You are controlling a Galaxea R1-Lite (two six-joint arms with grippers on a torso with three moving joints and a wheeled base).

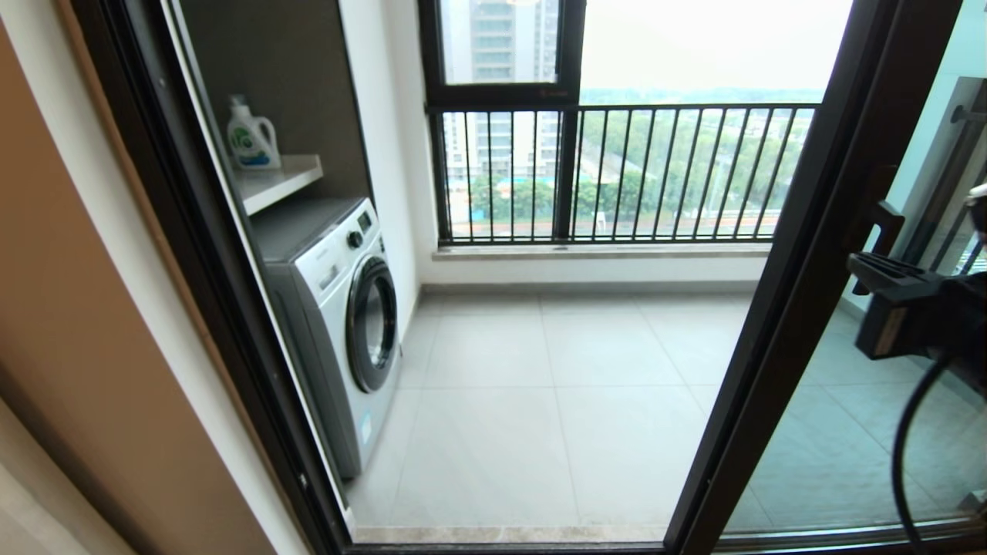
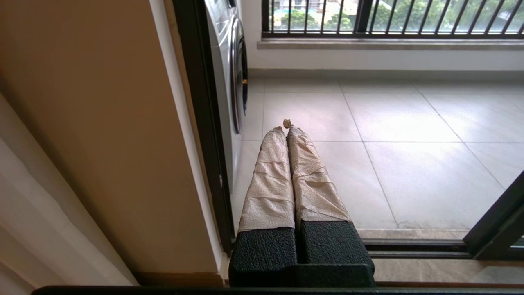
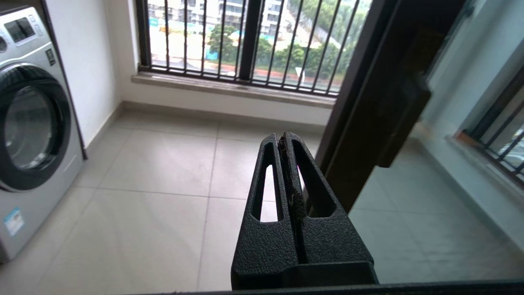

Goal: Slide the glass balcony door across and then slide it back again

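Observation:
The glass balcony door [image 1: 802, 293] stands slid to the right, its dark brown frame edging an open doorway. Its black bar handle [image 1: 880, 225] sits on the stile. My right gripper [image 1: 854, 270] is shut and holds nothing; its tips are close beside the stile, near the handle. Whether it touches the door I cannot tell. In the right wrist view the gripper [image 3: 281, 137] points past the door frame [image 3: 360, 106] and handle [image 3: 403, 119]. My left gripper [image 2: 285, 127], with taped fingers, is shut and empty, low by the left jamb; the door's bottom corner [image 2: 495, 221] shows far off.
A washing machine [image 1: 339, 324] stands just inside the balcony on the left, with a detergent bottle [image 1: 250, 139] on the shelf above. The outer window with black railing bars [image 1: 617, 177] closes the far side. The dark left jamb [image 1: 193, 270] and floor track [image 2: 409, 248] bound the opening.

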